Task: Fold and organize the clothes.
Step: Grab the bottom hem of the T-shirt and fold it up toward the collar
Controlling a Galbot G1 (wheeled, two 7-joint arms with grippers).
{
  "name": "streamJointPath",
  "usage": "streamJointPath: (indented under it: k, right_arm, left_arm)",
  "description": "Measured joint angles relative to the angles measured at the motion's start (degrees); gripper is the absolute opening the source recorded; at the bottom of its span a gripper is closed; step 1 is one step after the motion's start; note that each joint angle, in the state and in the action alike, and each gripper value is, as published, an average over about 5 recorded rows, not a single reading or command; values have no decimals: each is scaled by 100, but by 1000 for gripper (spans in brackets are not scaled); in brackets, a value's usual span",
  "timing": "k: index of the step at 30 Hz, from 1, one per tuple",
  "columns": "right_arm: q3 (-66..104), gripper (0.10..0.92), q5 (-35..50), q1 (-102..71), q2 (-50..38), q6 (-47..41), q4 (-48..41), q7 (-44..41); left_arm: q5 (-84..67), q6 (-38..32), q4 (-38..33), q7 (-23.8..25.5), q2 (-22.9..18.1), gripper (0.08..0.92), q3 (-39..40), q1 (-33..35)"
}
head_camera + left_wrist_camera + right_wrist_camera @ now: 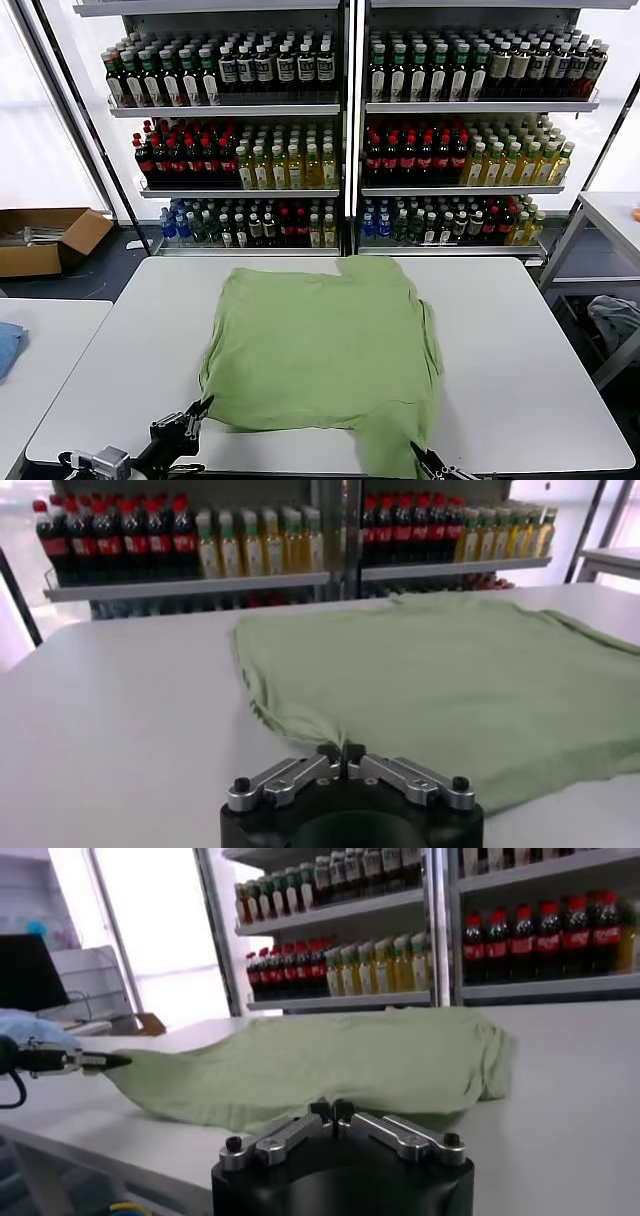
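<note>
The left gripper [203, 405] sits low at the near left edge of the white table [110, 370], its dark fingers drawn together to a point that touches the near left corner of the light green polo shirt [325, 350]. In the left wrist view the same gripper [341, 750] has its fingertips pressed together right at a puckered bit of the shirt's hem [300, 725]; whether fabric is actually caught between them cannot be told. To the left of that corner the table top is bare out to its rounded edge, and beyond a gap stands a second table [45, 345] with a blue cloth [8, 345] on it.

The shirt lies spread in the middle of the table, back side up, roughly square, with a sleeve or flap reaching toward the far edge and a narrower tongue of fabric running down to the near edge. Its left border is slightly rolled and wavy; the right border curls up in a soft fold. Bare table surrounds it on the left, right and far sides.

The right gripper [432, 462] shows only as a dark tip at the near edge, just beside the hanging tongue of fabric. In the right wrist view its fingertips [333, 1110] meet, closed, close to the shirt's edge [300, 1073]. To the right the table is open up to its edge, with a grey-white cloth [615, 320] on a lower surface beyond. Shelves of bottles [350, 130] stand behind.
</note>
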Motion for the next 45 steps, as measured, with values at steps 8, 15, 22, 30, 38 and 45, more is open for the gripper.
streamJointPath:
  k: [8,15,22,30,38,45]
  right_arm:
    - [-54,107,477,496,106,-31,-147,173]
    - [-81,107,805,1259,94,-283,-356,312]
    - [-223,107,932,2190,74,-647,-720,485]
    - [-628,107,963,3387,74,-970,-1497,619]
    - [-1080,107,703,4426,147,-1190,-2454,730]
    - [-1357,216,376,4897,138,-1321,-2961,750]
  left_arm:
    - [-6,51,-68,109,-6,95,-10,-183]
    - [-200,198,71,138,43,95,47,-642]
    - [-477,292,329,129,92,94,166,-1212]
    - [-849,269,837,46,341,94,445,-1907]
    - [-923,196,1643,8,467,94,808,-2560]
    - [-811,175,2333,-67,388,127,1075,-3013]
